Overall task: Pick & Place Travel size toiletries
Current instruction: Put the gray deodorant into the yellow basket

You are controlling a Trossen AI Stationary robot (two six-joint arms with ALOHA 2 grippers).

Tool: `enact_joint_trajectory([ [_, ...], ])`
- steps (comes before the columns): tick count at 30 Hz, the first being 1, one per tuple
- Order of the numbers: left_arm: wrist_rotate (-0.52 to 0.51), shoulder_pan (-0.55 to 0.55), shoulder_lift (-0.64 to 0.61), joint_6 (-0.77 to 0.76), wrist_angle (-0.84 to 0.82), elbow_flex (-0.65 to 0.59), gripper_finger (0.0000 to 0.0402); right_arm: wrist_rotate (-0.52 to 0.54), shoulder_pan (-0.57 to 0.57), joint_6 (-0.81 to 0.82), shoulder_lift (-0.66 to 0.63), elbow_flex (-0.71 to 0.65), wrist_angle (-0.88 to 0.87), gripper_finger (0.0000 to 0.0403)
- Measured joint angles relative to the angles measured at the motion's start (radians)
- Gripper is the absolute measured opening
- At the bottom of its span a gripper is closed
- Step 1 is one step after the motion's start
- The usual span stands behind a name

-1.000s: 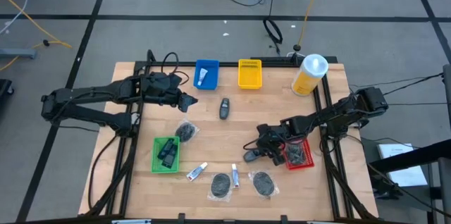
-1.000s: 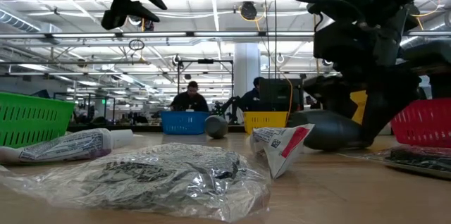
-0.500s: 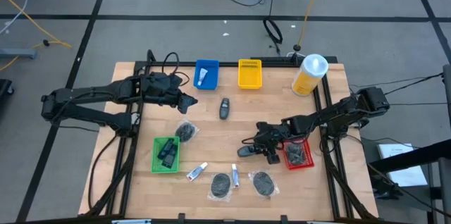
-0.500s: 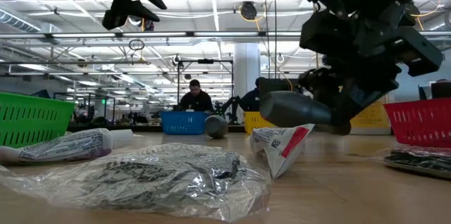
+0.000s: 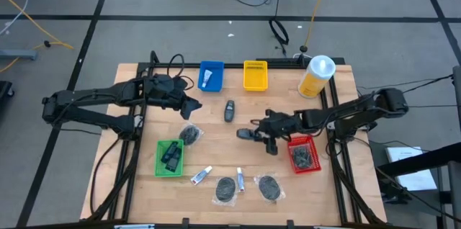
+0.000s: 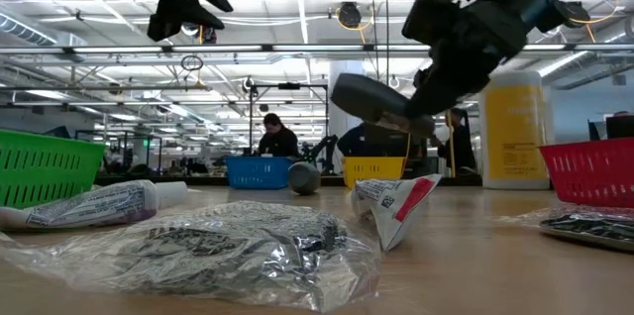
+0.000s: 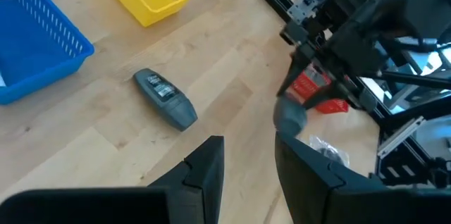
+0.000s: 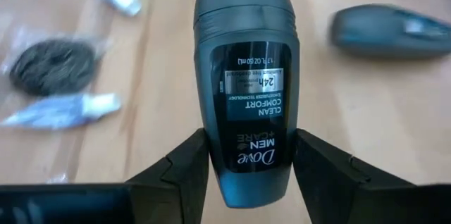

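Two small white tubes lie on the table near its near edge (image 5: 201, 176) (image 5: 240, 179); both show in the low view (image 6: 89, 204) (image 6: 391, 201). A third tube lies in the blue bin (image 5: 207, 78). My right gripper (image 5: 263, 132) is shut on a dark grey roll-on deodorant bottle (image 5: 246, 134) above the table's middle. A second deodorant (image 5: 229, 110) lies flat on the table beyond it. My left gripper (image 5: 194, 104) hovers open, high over the table near the blue bin, touching nothing. My right gripper pinches the deodorant's labelled body near its base end (image 8: 243, 171) between its two fingers (image 8: 187, 164), one on each side. The fingers come from the table's right. The bottle (image 6: 371, 104) is lifted clear and lies about level, its capped end pointing toward the table's left.
A yellow bin (image 5: 256, 75) and a tall yellow-and-white bottle (image 5: 317, 75) stand at the far edge. A red bin (image 5: 303, 154) sits at the right, a green bin (image 5: 170, 157) at the left. Bagged dark pads (image 5: 225, 188) (image 5: 269, 186) (image 5: 190, 134) lie about. People sit in the room beyond.
My right gripper has lifted the deodorant off the table beside the red bin. It has carried it up and toward the far-left, closer to the second deodorant.
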Motion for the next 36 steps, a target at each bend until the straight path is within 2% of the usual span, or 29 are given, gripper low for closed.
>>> enact_joint_trajectory([
  [7,-0.008,0.000,0.000,0.029,-0.003,0.000,0.0124,0.025,-0.077,0.002,-0.027,0.000,0.021,0.0169],
  [14,-0.008,0.000,0.000,0.073,-0.012,0.000,0.0124,0.021,-0.162,-0.149,-0.027,0.000,-0.012,0.0169],
  [18,-0.008,0.000,0.000,0.077,-0.013,0.000,0.0124,0.024,-0.228,-0.172,-0.027,0.000,0.002,0.0169],
  [23,-0.008,0.000,0.000,0.085,-0.014,0.000,0.0124,0.024,-0.303,-0.090,-0.026,0.000,0.091,0.0170],
  [28,-0.012,0.002,0.000,0.161,-0.016,0.000,0.0124,0.034,-0.360,0.062,-0.027,0.000,0.243,0.0178],
  [36,-0.096,0.045,0.000,0.236,-0.075,0.000,0.0124,0.159,-0.436,0.281,-0.027,0.000,0.331,0.0173],
])
